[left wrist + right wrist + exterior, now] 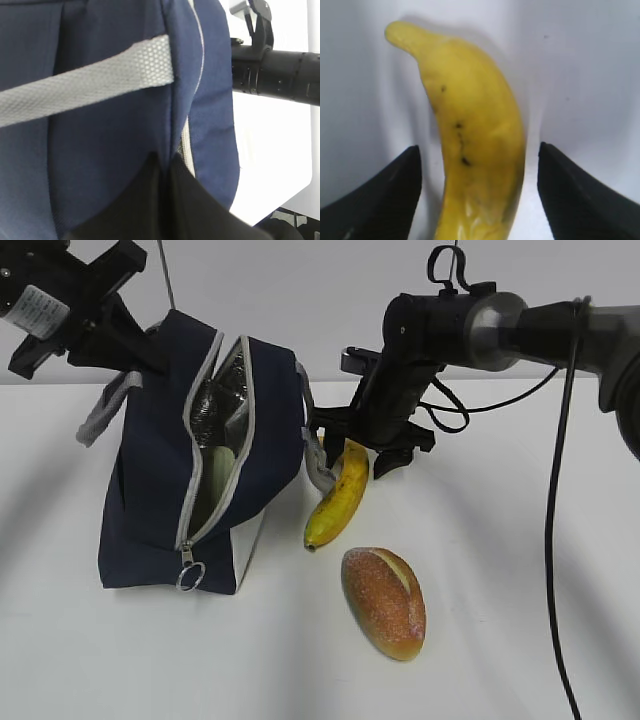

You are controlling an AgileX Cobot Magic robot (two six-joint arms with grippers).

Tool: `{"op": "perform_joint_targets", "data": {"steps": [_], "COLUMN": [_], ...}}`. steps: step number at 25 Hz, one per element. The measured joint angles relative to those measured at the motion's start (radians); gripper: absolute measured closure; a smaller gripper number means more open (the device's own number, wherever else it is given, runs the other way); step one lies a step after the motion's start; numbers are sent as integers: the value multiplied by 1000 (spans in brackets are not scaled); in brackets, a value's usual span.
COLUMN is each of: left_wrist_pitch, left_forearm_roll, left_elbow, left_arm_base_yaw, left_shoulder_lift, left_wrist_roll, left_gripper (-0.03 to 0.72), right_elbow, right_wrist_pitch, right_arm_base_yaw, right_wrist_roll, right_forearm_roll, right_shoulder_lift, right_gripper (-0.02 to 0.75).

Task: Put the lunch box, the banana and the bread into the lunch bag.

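Banana (475, 160) between spread right hand (477, 200) fingers; left hand (165, 210) clamped on lunch bag (150, 470); no legible writing.

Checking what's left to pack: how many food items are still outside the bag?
2: the banana lies between the right gripper's open fingers beside the lunch bag; the bread lies nearer the camera.

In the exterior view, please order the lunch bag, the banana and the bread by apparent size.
1. lunch bag, clearly largest.
2-3. banana and bread: too close to rank; the banana looks longer, the bread fatter and nearer the camera.
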Motion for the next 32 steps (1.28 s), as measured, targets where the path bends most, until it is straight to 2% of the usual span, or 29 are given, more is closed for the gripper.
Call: {"op": "perform_joint_targets", "data": {"steps": [7,14,17,24,27,32], "left_wrist_pitch": [0,0,0,0,0,0], "left_forearm_roll": [0,0,0,1,1,-1], "left_elbow": [0,0,0,0,0,0], "left_arm_base_yaw": [0,0,0,0,0,0], "left_shoulder_lift": [0,0,0,0,0,0], "left_wrist_roll": [0,0,0,0,0,0], "left_gripper": [691,691,691,691,691,691], "right_elbow": [0,0,-29,-193,-246,-253], "right_wrist_pitch": [-6,-4,26,242,307,326], "right_arm_base_yaw": [0,0,0,-16,-51,-101], "right_wrist_roll": [0,0,0,-14,-33,-89], "right_forearm_roll": [4,12,-21,-214,-231,-214], "right_shoulder_lift": [9,16,23,27,18,-84], "right_gripper": [222,379,413,415,416,415]}}
